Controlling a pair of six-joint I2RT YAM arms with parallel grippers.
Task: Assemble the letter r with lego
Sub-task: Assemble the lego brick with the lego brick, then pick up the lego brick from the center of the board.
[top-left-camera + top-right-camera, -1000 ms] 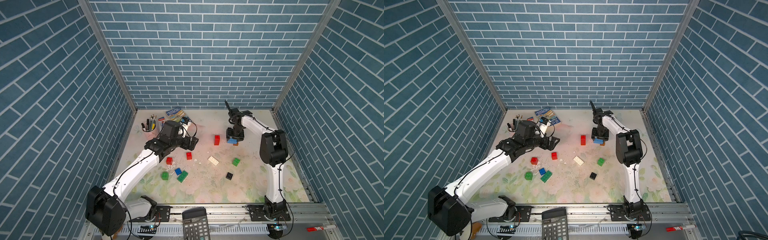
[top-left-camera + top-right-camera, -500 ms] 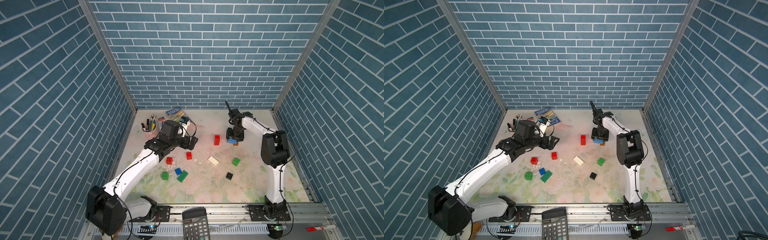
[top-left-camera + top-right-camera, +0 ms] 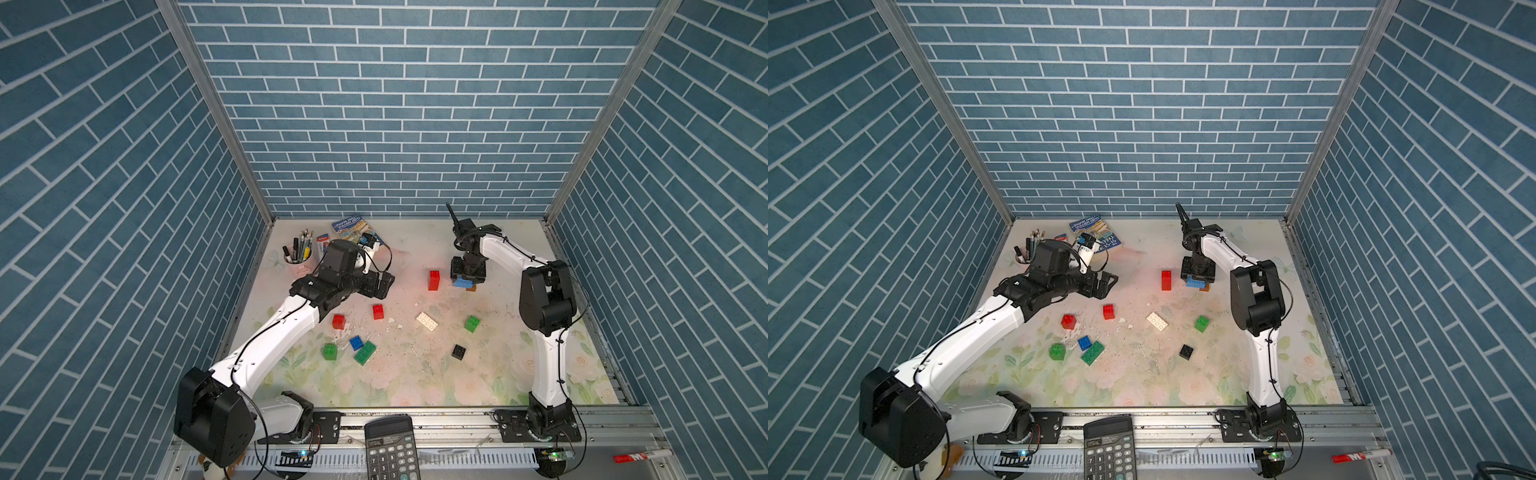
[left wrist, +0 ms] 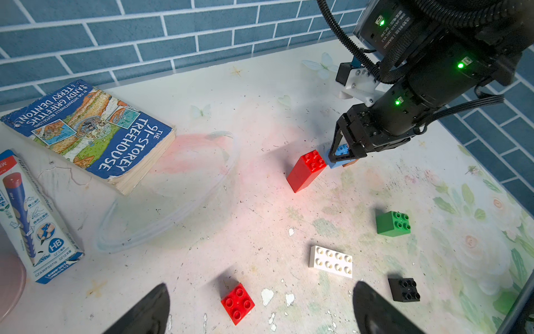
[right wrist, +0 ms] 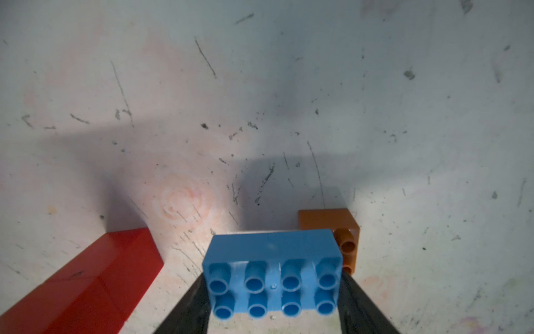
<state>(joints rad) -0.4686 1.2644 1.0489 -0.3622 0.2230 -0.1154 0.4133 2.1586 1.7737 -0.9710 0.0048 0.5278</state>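
- Top views: right gripper is down near the back, clamped on a light blue brick just beside the tall red stack. Left gripper hangs wide open with nothing in it.
- Left wrist: lots of loose pieces lying around, well apart from each other: red square brick, white brick, black brick, green brick.
- Right wrist: the light blue brick partly covers a brown brick; can't tell if it's actually pressed on. My guess is early days. Only the red stack looks built (maybe the stem), there's no arm for the r yet, and most bricks are unplaced.
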